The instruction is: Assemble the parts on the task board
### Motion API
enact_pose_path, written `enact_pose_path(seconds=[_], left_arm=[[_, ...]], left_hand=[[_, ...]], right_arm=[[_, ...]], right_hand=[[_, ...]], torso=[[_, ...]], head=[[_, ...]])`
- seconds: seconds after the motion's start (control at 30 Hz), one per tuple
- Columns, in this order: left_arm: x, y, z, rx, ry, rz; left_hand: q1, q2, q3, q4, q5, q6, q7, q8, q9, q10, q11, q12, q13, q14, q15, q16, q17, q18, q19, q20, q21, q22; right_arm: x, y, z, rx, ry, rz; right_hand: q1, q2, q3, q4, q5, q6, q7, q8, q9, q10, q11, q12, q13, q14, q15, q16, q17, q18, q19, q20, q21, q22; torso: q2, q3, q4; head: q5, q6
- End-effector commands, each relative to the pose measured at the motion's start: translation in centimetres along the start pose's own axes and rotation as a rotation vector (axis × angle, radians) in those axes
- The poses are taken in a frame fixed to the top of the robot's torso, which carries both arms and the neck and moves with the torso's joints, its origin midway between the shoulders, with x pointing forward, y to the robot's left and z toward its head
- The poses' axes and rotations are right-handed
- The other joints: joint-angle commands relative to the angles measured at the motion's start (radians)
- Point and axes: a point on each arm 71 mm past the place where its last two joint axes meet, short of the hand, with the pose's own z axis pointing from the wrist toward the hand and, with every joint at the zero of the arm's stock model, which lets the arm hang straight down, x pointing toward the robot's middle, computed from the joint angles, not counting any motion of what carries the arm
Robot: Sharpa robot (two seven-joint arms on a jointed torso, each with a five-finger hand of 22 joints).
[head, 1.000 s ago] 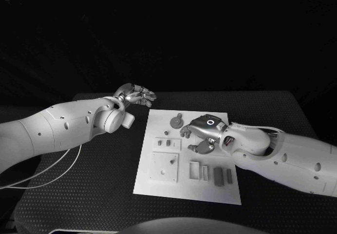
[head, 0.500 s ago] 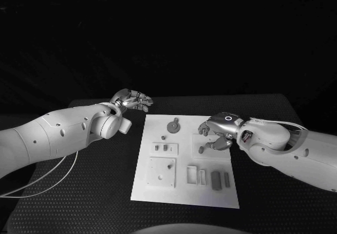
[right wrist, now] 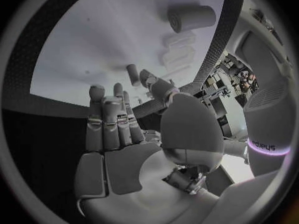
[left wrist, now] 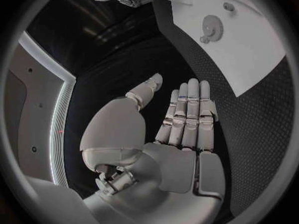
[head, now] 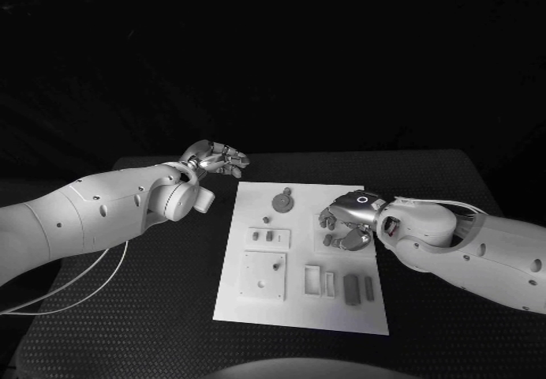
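Right hand (head: 348, 221) hangs over the right side of the white board (head: 256, 309), about level with its upper middle, fingers pointing down and loosely curled. Right wrist view: fingers (right wrist: 104, 124) lie side by side, nearly straight, thumb set apart; nothing between them. Fingertips over the board surface; cannot tell whether they touch it. Small dark peg (right wrist: 133, 74) stands on the board just beyond the fingertips.

Left hand (head: 218, 158) held off the board, above the black table (head: 136, 316) near the board's far left corner, palm open. Left wrist view: fingers (left wrist: 189, 115) straight and together, thumb out to the side, holding nothing.

Board lies in the middle of the table, long side running away from the robot. On it, far end: round gear (head: 281, 203) with a small piece just beyond it. Below that, a small plate with slots (head: 268, 236). Nearer the robot, a square plate (head: 263, 275) on the left, a rectangular frame (head: 312, 279) beside it, then a narrow piece and two dark cylinders lying flat toward the right edge

White cable (head: 80, 284) loops on the table under the left arm
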Motion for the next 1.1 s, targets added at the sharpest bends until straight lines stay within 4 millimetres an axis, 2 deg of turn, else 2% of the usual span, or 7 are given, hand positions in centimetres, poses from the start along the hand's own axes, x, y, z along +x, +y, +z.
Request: enact_pose_path(seconds=[0.03, 0.13, 0.23, 0.5, 0.77, 0.87, 1.1], left_arm=[[0.1, -0.2, 0.0, 0.015, 0.009, -0.007], [0.1, -0.2, 0.0, 0.015, 0.01, -0.007], [0.2, -0.2, 0.1, 0.015, 0.011, -0.007], [0.2, -0.2, 0.1, 0.015, 0.012, -0.008], [0.2, -0.2, 0.0, 0.013, 0.015, -0.008], [0.2, -0.2, 0.0, 0.011, 0.014, -0.008], [0.2, -0.2, 0.0, 0.01, 0.015, -0.009]], left_hand=[[-0.001, -0.001, -0.003, 0.003, -0.002, 0.003, -0.005, 0.004, 0.0, 0.002, -0.007, 0.004, 0.0, 0.005, 0.0, -0.004, 0.002, 0.004, 0.003, 0.004, 0.002, -0.001], [-0.001, -0.001, -0.004, 0.003, -0.002, 0.003, -0.005, 0.004, 0.0, 0.002, -0.007, 0.004, 0.0, 0.005, 0.0, -0.004, 0.002, 0.004, 0.003, 0.004, 0.002, -0.001], [-0.001, -0.001, -0.004, 0.003, -0.002, 0.002, -0.005, 0.004, 0.0, 0.002, -0.007, 0.004, 0.0, 0.005, 0.001, -0.005, 0.003, 0.004, 0.003, 0.004, 0.002, -0.002], [-0.001, -0.001, -0.004, 0.003, -0.002, 0.001, -0.004, 0.004, 0.0, 0.001, -0.006, 0.003, 0.0, 0.005, 0.001, -0.006, 0.004, 0.004, 0.002, 0.004, 0.002, -0.002], [-0.002, 0.0, -0.005, 0.004, -0.002, 0.001, -0.004, 0.004, -0.001, 0.001, -0.006, 0.003, 0.0, 0.005, 0.001, -0.007, 0.005, 0.004, 0.002, 0.005, 0.002, -0.003], [-0.002, 0.0, -0.005, 0.004, -0.002, 0.0, -0.004, 0.004, -0.001, 0.001, -0.006, 0.003, 0.0, 0.005, 0.001, -0.008, 0.006, 0.004, 0.002, 0.005, 0.001, -0.003], [-0.003, -0.001, -0.006, 0.004, -0.002, -0.001, -0.003, 0.003, -0.001, -0.001, -0.005, 0.002, -0.001, 0.004, 0.001, -0.01, 0.007, 0.004, 0.002, 0.005, 0.001, -0.004]], right_arm=[[0.4, 0.2, 0.0, -0.012, 0.044, -0.016], [0.5, 0.5, 0.1, -0.018, 0.052, -0.017], [0.6, 0.8, 0.3, -0.029, 0.053, -0.017], [1.1, 1.2, 0.7, -0.037, 0.057, -0.025], [1.3, 1.2, 1.0, -0.032, 0.05, -0.043], [1.3, 1.2, 1.0, -0.032, 0.039, -0.051], [1.0, 1.3, 1.1, -0.023, -0.002, -0.077]], right_hand=[[0.008, 0.003, 0.004, -0.001, -0.004, 0.006, -0.001, 0.004, 0.001, 0.008, -0.004, 0.0, 0.002, 0.0, -0.006, 0.007, -0.002, 0.026, -0.002, -0.004, 0.005, 0.021], [0.01, 0.012, 0.002, -0.003, -0.003, 0.023, 0.011, 0.015, 0.003, 0.021, -0.009, 0.005, 0.006, 0.005, -0.01, 0.01, -0.003, 0.026, 0.002, -0.006, 0.008, 0.021], [0.016, 0.031, 0.004, -0.005, -0.003, 0.038, 0.013, 0.025, 0.005, 0.037, -0.015, 0.012, 0.01, 0.01, -0.015, 0.011, -0.005, 0.026, 0.005, -0.008, 0.012, 0.021], [0.019, 0.09, 0.001, -0.017, -0.003, 0.075, 0.004, 0.046, 0.009, 0.081, -0.033, 0.031, 0.025, 0.023, -0.033, 0.014, -0.011, 0.026, 0.012, -0.012, 0.019, 0.02], [0.019, 0.126, 0.001, -0.033, -0.003, 0.095, -0.004, 0.056, 0.01, 0.1, -0.041, 0.038, 0.035, 0.032, -0.041, 0.015, -0.013, 0.026, 0.018, -0.016, 0.024, 0.02], [0.028, 0.153, 0.008, -0.048, -0.003, 0.106, -0.009, 0.061, 0.01, 0.11, -0.046, 0.041, 0.04, 0.033, -0.046, 0.016, -0.014, 0.026, 0.019, -0.018, 0.025, 0.02], [0.058, 0.192, 0.019, -0.065, -0.003, 0.135, -0.02, 0.074, 0.012, 0.139, -0.059, 0.053, 0.054, 0.038, -0.058, 0.017, -0.015, 0.026, 0.022, -0.022, 0.03, 0.02]], torso=[[0.0, -0.0017, -0.0008], [0.0, -0.002, -0.0012], [0.0, -0.0017, -0.001], [0.0, -0.0013, 0.0003], [0.0, -0.0021, -0.0002], [0.0, -0.0019, 0.0], [0.0, -0.0021, -0.0002]], head=[[-0.001, -0.003], [0.0, -0.005], [-0.001, -0.006], [-0.001, -0.01], [0.0, -0.014], [0.001, -0.015], [0.002, -0.017]])
